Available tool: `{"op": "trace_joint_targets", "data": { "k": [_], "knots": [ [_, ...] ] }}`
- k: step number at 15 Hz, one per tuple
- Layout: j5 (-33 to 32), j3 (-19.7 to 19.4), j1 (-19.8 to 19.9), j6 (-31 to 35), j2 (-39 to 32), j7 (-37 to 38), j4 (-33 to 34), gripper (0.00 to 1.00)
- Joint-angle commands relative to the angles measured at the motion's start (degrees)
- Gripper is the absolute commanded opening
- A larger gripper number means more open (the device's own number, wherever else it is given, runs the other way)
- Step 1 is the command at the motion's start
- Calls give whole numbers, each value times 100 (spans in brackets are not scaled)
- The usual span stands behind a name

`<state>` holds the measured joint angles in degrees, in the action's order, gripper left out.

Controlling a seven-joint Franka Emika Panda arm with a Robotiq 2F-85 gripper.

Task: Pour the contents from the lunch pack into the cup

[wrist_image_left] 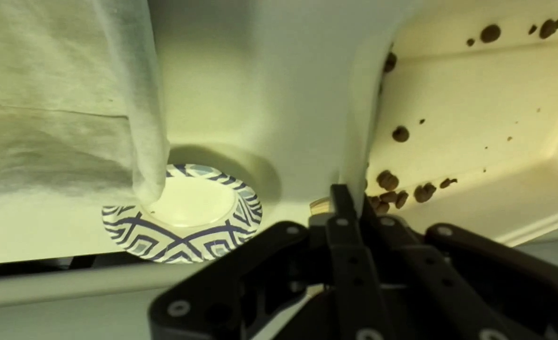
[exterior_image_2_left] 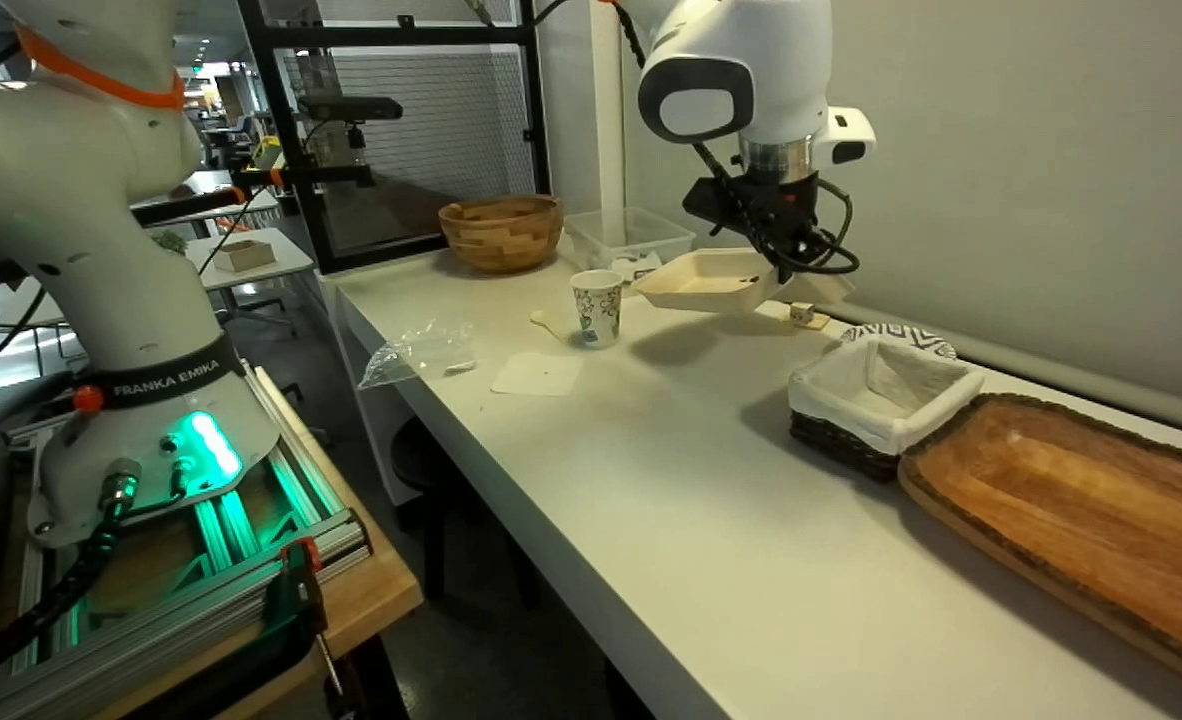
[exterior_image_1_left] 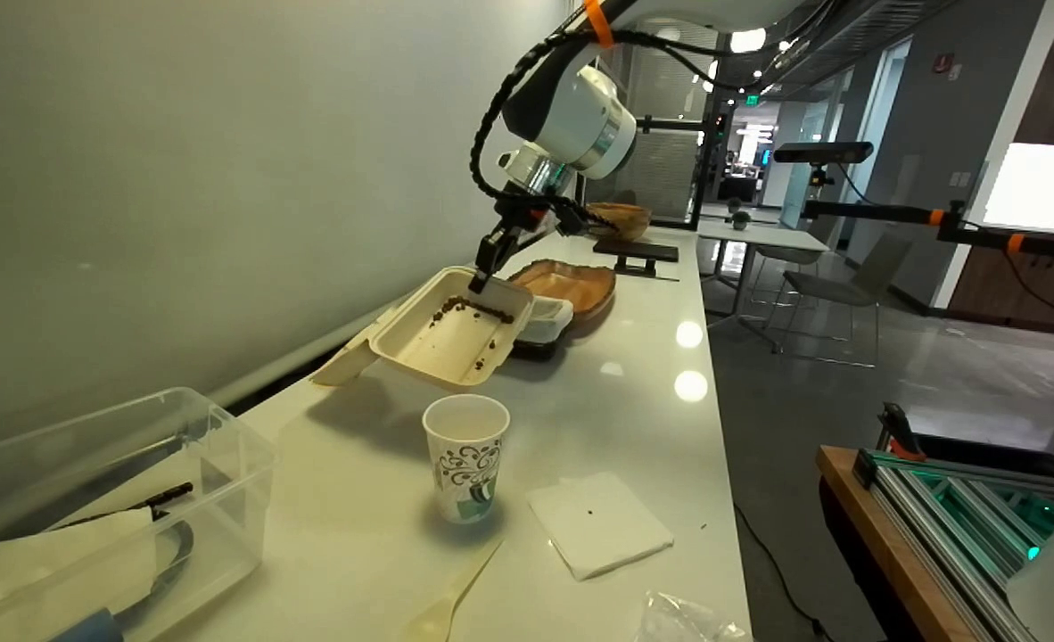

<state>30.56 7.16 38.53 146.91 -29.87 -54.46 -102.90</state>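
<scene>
The lunch pack [exterior_image_1_left: 424,352] is a beige clamshell box, open, held tilted above the counter; it also shows in an exterior view [exterior_image_2_left: 696,285] and at the right of the wrist view [wrist_image_left: 468,104]. Brown pieces [exterior_image_1_left: 457,305] lie inside it, mostly along the edge near the gripper, with several scattered; they show in the wrist view [wrist_image_left: 387,181]. My gripper [exterior_image_1_left: 482,278] is shut on the pack's side wall, with one finger on each side of it [wrist_image_left: 353,198]. The white printed cup [exterior_image_1_left: 466,464] stands upright on the counter, just beyond the pack's low edge, also in an exterior view [exterior_image_2_left: 598,310].
A clear plastic bin [exterior_image_1_left: 233,464] stands beside the wall. A napkin [exterior_image_1_left: 600,524], a spoon [exterior_image_1_left: 456,597] and a plastic wrapper [exterior_image_2_left: 421,350] lie near the cup. A lined basket [exterior_image_2_left: 881,385], a patterned plate [wrist_image_left: 187,236] and a wooden tray [exterior_image_2_left: 1071,480] sit behind the gripper.
</scene>
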Motion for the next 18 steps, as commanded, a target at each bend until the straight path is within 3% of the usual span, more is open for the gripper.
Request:
{"op": "trace_joint_targets", "data": {
  "k": [1, 10, 14, 18],
  "knots": [
    [130, -126, -200, 427, 552, 35, -567, 1],
    [-121, -500, -1018, 1133, 1552, 611, -1560, 1],
    [-653, -867, -1546, 1518, 1919, 995, -2059, 1],
    [-1403, -1050, -1808, 1949, 2131, 1527, -2431, 1]
  ]
}}
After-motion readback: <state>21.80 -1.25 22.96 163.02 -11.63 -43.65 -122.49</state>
